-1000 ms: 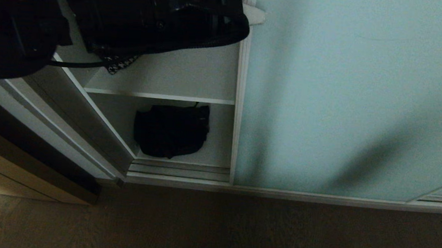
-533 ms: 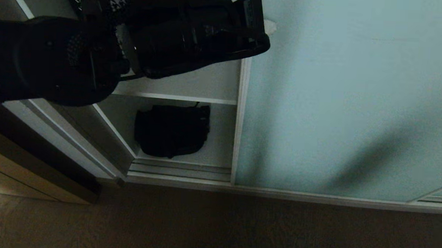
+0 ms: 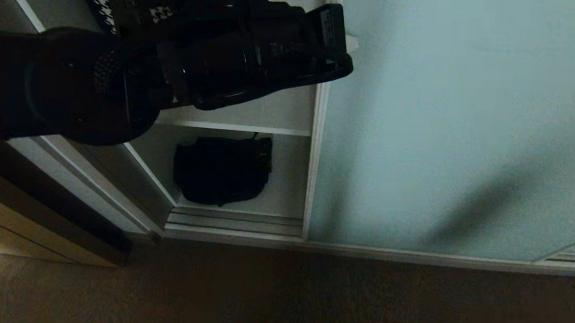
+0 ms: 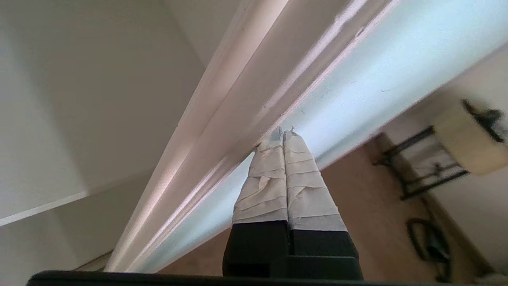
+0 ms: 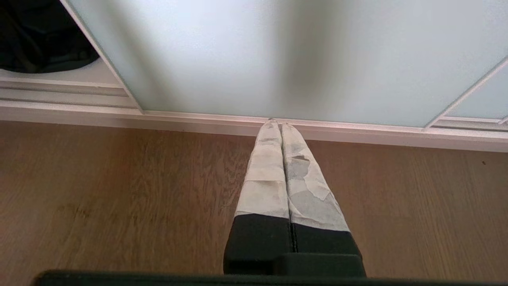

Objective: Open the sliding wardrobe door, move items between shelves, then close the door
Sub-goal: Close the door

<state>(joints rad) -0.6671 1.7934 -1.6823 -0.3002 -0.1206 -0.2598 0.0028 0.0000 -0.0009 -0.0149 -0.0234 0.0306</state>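
Note:
My left arm reaches across the top of the head view. Its left gripper point(image 3: 349, 41) is shut and empty, its taped tips pressed against the silver edge of the sliding wardrobe door point(image 3: 456, 131). The left wrist view shows the left gripper point(image 4: 282, 132) touching the frame beside the door's frosted glass point(image 4: 357, 87). The door stands partly open, baring a narrow bay. A soft black bag point(image 3: 223, 170) lies on the lowest shelf point(image 3: 285, 196), under a higher shelf point(image 3: 240, 127). My right gripper point(image 5: 277, 125) hangs shut and empty over the wooden floor, near the door's bottom rail point(image 5: 357, 131).
A ribbed silver floor track point(image 3: 235, 221) runs below the bay. The wardrobe's side wall point(image 3: 95, 171) and a wooden cabinet point(image 3: 13, 226) stand to the left. A brown thing with a houndstooth band point(image 3: 143, 6) shows behind my left arm. Wooden floor point(image 3: 280, 299) lies in front.
My left arm has swung down across the head view, its shut tips staying at the door's edge. The door's edge has slid slightly to the right. The bag has not moved.

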